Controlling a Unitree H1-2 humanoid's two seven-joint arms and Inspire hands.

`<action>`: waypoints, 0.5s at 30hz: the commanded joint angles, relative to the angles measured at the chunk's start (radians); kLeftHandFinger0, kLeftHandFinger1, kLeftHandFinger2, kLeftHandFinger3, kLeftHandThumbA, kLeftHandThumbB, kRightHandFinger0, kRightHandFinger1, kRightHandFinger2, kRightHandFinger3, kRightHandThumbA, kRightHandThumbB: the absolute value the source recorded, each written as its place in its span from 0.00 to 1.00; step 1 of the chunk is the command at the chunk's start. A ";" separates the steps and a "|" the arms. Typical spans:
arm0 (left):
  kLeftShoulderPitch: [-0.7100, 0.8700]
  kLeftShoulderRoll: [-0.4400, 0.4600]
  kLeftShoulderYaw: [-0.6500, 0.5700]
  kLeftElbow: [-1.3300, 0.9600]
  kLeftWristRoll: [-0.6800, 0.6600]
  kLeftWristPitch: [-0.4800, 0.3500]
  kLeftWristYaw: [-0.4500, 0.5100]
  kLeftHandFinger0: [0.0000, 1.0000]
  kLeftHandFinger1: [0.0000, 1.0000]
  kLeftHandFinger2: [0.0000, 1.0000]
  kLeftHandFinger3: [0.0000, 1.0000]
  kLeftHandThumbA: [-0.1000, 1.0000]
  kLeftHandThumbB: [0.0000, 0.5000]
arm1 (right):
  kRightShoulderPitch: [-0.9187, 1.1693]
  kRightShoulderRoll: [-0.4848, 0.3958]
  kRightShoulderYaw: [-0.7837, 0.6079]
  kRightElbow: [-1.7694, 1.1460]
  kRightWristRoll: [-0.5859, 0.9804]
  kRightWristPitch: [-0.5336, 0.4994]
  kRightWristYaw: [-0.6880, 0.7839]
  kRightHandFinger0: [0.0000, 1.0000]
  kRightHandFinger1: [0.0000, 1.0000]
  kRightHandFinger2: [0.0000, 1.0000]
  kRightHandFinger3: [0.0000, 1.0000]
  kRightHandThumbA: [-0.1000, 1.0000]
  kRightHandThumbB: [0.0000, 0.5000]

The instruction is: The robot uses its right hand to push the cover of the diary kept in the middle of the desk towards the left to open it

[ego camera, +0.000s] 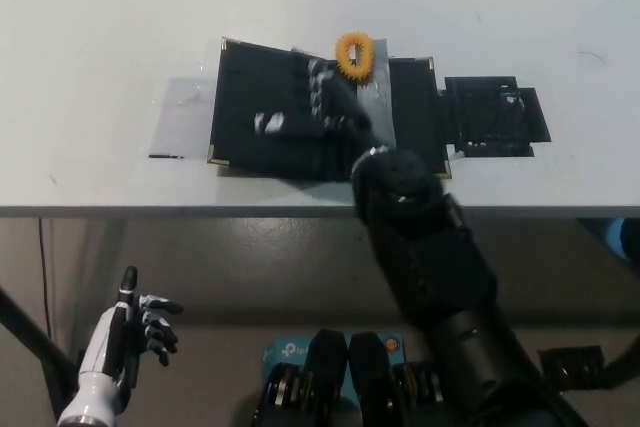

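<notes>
On top of the white desk [100, 27], near its front edge and about in the middle, lies the black diary [250, 117] with little gold corners. The black right hand [318, 107] is raised over the diary with its fingers [300, 82] spread out, and it is not gripping anything. The black arm reaches up to it from the bottom right. A gray strip of tape [378, 112] runs across the diary just beside the hand. An orange ring [354, 55] sits at the diary's far edge, touching the top of the tape. To the right of the diary lies a flat black patch [495, 115] on the desk. To the left of the diary is a shiny clear patch [182, 117]. Down at the lower left, below the desk, the white left hand [135, 332] hangs with its fingers loosely curled and holds nothing.
</notes>
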 commanded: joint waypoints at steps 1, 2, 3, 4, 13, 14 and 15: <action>0.000 0.015 0.011 -0.034 -0.009 -0.018 -0.008 0.20 0.23 0.21 0.35 1.00 0.85 | -0.083 -0.064 -0.023 -0.191 0.360 0.084 -0.046 0.98 1.00 1.00 1.00 1.00 0.38; 0.000 0.015 0.011 -0.034 -0.009 -0.018 -0.008 0.20 0.23 0.21 0.35 1.00 0.85 | -0.082 -0.070 -0.013 -0.194 0.375 0.084 -0.055 0.97 1.00 1.00 1.00 1.00 0.38; 0.002 0.018 0.011 -0.034 0.003 -0.015 0.001 0.22 0.25 0.22 0.36 1.00 0.84 | -0.106 -0.139 0.004 -0.278 0.558 0.084 -0.144 0.96 1.00 1.00 1.00 1.00 0.38; 0.004 0.017 0.015 -0.031 0.000 -0.017 0.002 0.22 0.25 0.21 0.35 1.00 0.83 | -0.113 -0.156 0.012 -0.297 0.605 0.084 -0.172 0.96 1.00 1.00 1.00 1.00 0.37; 0.007 0.006 0.029 -0.021 -0.012 -0.022 0.009 0.22 0.23 0.20 0.35 1.00 0.85 | 0.030 -0.337 -0.017 -0.635 0.518 0.084 -0.201 0.93 1.00 1.00 1.00 1.00 0.31; 0.007 0.006 0.029 -0.020 -0.011 -0.022 0.009 0.22 0.23 0.20 0.35 1.00 0.85 | 0.033 -0.342 -0.013 -0.642 0.515 0.084 -0.205 0.92 1.00 1.00 1.00 1.00 0.31; 0.012 0.004 0.031 -0.023 -0.014 -0.019 0.009 0.22 0.24 0.20 0.36 1.00 0.82 | 0.068 -0.351 -0.028 -0.685 0.453 0.084 -0.176 0.94 1.00 1.00 1.00 1.00 0.31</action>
